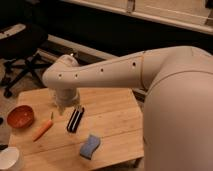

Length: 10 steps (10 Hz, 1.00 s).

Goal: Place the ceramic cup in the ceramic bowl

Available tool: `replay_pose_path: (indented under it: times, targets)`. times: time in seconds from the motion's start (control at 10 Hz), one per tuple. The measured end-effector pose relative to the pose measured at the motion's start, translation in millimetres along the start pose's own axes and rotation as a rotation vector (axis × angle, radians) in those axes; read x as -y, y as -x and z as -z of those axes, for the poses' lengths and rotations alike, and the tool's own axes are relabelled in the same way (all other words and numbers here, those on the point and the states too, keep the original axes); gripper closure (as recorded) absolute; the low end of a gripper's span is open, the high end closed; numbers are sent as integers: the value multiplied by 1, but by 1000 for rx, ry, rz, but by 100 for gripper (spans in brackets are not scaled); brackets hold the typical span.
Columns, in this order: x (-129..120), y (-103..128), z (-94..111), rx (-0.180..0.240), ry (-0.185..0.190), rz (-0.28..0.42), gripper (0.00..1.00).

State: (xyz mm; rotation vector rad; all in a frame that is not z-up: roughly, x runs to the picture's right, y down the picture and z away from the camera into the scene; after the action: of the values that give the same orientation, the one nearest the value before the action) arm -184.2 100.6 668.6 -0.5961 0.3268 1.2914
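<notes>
**Stock on hand: cup not yet taken up, bowl waiting unfilled**

1. Robot arm, white, thick, jointed [150, 75]. Reaches from beyond the table's right side across to its left half, elbow high and wrist turned down. Judged to be poised over the work surface before going to the cup.

2. Table, low, pale wood planks [117, 112]. Bears the cup, bowl, sponge and carrot and serves as the reference for all places.

3. Office chair, black, on castors [20, 47]. On the floor beyond the table's far left corner, apart from it. No part in the task.

4. Gripper, pale, at the arm's end [75, 120]. Well above the table's left-centre. Whether it is open or closed cannot be told. It has hold of neither cup nor bowl, both being well apart from it.

5. Ceramic cup, plain white, glossy, round, wide-mouthed [10, 159]. At the table's near left corner, upright, partly cut off by the picture edge.

6. Ceramic bowl, shallow, round, red-orange, glossy [20, 116]. At the table's left edge, mouth up, nothing in it. Farther back than the cup.

7. Sponge, blue, wavy-edged. Near the table's front edge, centre.

8. Carrot, small, orange [43, 130]. On the table's left part, between bowl and gripper.
</notes>
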Motion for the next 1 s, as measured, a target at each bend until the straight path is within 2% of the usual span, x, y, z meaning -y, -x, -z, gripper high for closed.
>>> replay_pose_path:
  times: [0.1,0.4,0.7,1.0]
  targets:
    - [-30,-8,4,16,16,78,35]
    - [-104,-36,10,23,50,288,35]
    - [-147,-47,7,20,42,428,35]
    - [-181,-50,-11,11,30,531,35]
